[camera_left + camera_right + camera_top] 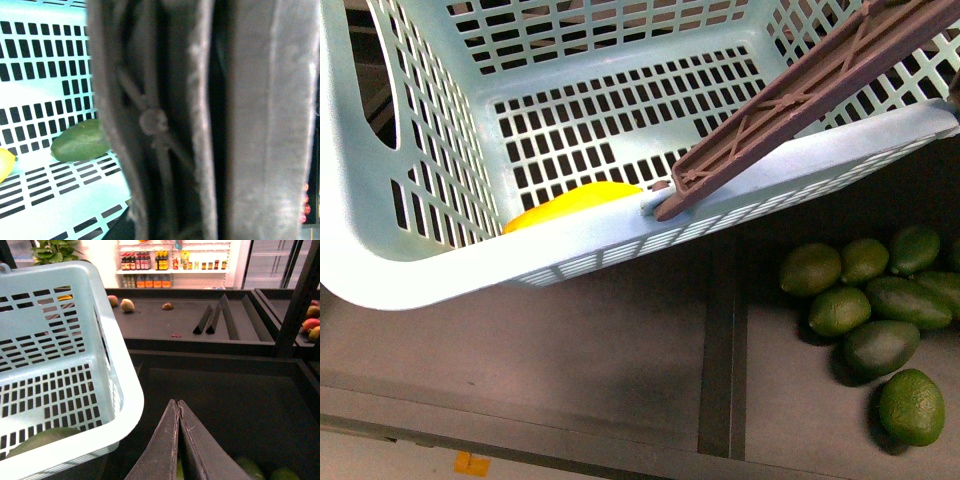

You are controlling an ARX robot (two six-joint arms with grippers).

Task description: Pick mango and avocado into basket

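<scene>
**Both fruits appear to be in the basket; the right end effector is empty**

Starting at the left of the front view, the basket [410,250] fills the upper frame, tilted toward the camera, its brown handle [800,95] slanting across the near rim. The mango [575,203] lies on the slotted floor against the near wall, only its yellow top showing. In the left wrist view an avocado [80,141] rests on the basket floor just beside the mango's yellow end [6,162].

Handling, as a judgement: the mango looks smooth and likely slippery, fairly heavy, and bruisable, so it is best taken across its middle with moderate pressure. The avocado's dull skin should give better friction; grip its widest part.

The left end effector cannot be made out: the left wrist view is filled by a blurred brown ribbed bar, probably the handle, so whether it is open or gripping that bar I cannot tell.

Further right, loose avocados [865,305] lie on the dark shelf [620,350]. The right end effector [178,440] hangs over them beside the basket rim, fingers pressed together, holding nothing.
</scene>
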